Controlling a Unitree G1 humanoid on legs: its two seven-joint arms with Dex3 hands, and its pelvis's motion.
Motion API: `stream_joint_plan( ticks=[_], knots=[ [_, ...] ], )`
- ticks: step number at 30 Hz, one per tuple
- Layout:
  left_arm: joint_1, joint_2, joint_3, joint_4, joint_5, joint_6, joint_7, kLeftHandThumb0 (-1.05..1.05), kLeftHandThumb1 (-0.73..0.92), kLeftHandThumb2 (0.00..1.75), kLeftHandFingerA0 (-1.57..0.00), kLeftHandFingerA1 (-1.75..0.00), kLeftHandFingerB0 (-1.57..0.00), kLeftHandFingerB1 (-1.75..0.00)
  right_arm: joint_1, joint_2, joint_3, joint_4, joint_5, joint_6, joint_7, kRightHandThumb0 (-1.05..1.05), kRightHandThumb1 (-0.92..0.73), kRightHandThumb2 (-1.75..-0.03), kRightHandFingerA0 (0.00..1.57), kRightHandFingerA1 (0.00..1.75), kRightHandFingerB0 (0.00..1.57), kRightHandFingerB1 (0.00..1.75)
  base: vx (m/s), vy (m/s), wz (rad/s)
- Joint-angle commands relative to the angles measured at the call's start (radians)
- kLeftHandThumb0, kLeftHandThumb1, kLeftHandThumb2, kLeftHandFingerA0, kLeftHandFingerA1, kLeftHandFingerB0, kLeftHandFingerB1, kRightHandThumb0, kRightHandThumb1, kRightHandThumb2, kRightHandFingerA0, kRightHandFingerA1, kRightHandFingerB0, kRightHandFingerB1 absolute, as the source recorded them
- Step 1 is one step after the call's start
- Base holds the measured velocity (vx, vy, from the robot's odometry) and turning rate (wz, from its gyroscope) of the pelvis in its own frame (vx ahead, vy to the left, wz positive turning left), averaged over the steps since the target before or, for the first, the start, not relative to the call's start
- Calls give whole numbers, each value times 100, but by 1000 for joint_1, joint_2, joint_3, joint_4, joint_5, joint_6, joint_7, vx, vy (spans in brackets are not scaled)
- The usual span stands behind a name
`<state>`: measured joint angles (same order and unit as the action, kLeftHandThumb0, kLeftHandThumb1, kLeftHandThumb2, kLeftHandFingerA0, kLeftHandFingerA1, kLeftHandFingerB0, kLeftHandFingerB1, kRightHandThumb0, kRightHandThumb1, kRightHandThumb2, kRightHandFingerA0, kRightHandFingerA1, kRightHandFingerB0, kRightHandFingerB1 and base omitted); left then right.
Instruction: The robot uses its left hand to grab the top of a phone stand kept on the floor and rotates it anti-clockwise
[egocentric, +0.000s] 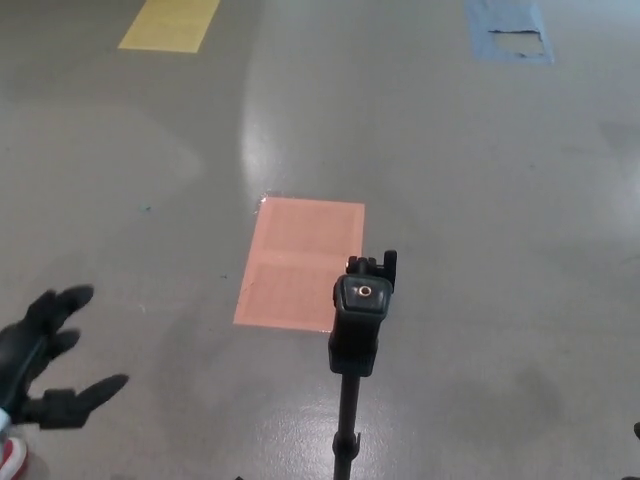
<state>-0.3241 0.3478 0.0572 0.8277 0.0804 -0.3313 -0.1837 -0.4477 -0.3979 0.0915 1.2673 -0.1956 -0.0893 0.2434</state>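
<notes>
The left hand (45, 360) is held with thumb and fingers spread wide and empty, presumably readied to close on the top of the phone stand (360, 325). That stand is seen upright well to the hand's right, untouched, beside an orange floor patch (300, 262). Its base is cut off below; the right hand is not visible.

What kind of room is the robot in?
Probably a lab or workshop hall. The floor is smooth grey and shiny, with coloured patches marked on it: a pink patch, a yellow patch and a blue patch. A black phone stand stands there.
</notes>
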Motion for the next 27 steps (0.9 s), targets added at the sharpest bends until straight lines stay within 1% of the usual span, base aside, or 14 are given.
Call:
stream_joint_plan(
  ticks=[1, 4, 6, 7, 9, 15, 18, 19, 21, 23, 24, 25, 26, 27],
  knots=[
    [164, 24, -21, -584, -120, -75, -136, -37, 41, 59, -11, -35, -6, -22, -8, -24, 6, 14, -17, -14, 9, -30, -66, -61, 54, 42, 10, 24, 0, 0, 0],
    [177, 33, -35, -705, -115, -71, -143, -42, 35, 61, -9, -34, -6, -23, -6, -29, 8, 14, -16, -13, 8, -30, -66, -61, 55, 42, 10, 24, 0, 0, 0],
    [190, 37, -45, -812, -102, -51, -137, -35, 32, 59, -11, -33, -7, -26, -6, -32, 13, 14, -21, -18, 10, -31, -66, -62, 52, 41, 10, 23, 0, 0, 0],
    [192, 41, -50, -842, -94, -50, -137, -27, 39, 54, -13, -28, -6, -25, -6, -32, 13, 14, -19, -15, 11, -30, -66, -59, 52, 40, 9, 26, 0, 0, 0],
    [196, 45, -53, -871, -85, -46, -139, -27, 39, 54, -13, -28, -6, -25, -7, -32, 11, 15, -17, -12, 12, -30, -66, -59, 52, 40, 9, 26, 0, 0, 0],
    [206, 42, -80, -1003, -85, -82, -147, -4, 43, 53, -10, -27, -8, -27, -15, -31, 14, 15, -18, -11, 13, -30, -65, -61, 52, 41, 10, 24, 0, 0, 0],
    [206, 42, -88, -1028, -97, -88, -156, -6, 47, 55, -10, -23, -7, -27, -17, -33, 13, 16, -16, -8, 14, -30, -65, -59, 52, 40, 9, 26, 0, 0, 0],
    [206, 45, -92, -1048, -93, -89, -158, -8, 45, 62, -7, -21, -6, -30, -17, -34, 13, 17, -16, -6, 13, -30, -65, -60, 53, 40, 11, 25, 0, 0, 0],
    [210, 49, -95, -1080, -87, -79, -160, -6, 46, 60, -10, -17, -7, -30, -18, -34, 14, 17, -16, -6, 13, -29, -65, -60, 53, 41, 10, 24, 0, 0, 0],
    [213, 49, -96, -1100, -92, -66, -164, -6, 46, 60, -10, -17, -7, -30, -20, -34, 14, 17, -16, -5, 14, -29, -65, -60, 53, 41, 10, 24, 0, 0, 0],
    [222, 51, -100, -1131, -96, -52, -168, -4, 50, 56, -9, -25, -10, -30, -18, -34, 14, 17, -15, -10, 16, -29, -65, -61, 53, 41, 10, 23, 0, 0, 0],
    [226, 51, -101, -1141, -97, -47, -170, -4, 50, 56, -9, -25, -10, -30, -17, -35, 13, 17, -15, -11, 17, -29, -65, -61, 53, 41, 10, 23, 0, 0, 0],
    [229, 52, -105, -1153, -104, -48, -174, -3, 53, 57, -11, -24, -11, -32, -17, -34, 18, 18, -19, -8, 15, -31, -66, -59, 45, 38, 9, 26, 0, 0, 0],
    [236, 47, -113, -1175, -117, -47, -179, -1, 56, 56, -12, -25, -16, -32, -17, -34, 17, 18, -18, -4, 17, -28, -65, -60, 47, 40, 10, 23, 0, 0, 0]
  ],
)
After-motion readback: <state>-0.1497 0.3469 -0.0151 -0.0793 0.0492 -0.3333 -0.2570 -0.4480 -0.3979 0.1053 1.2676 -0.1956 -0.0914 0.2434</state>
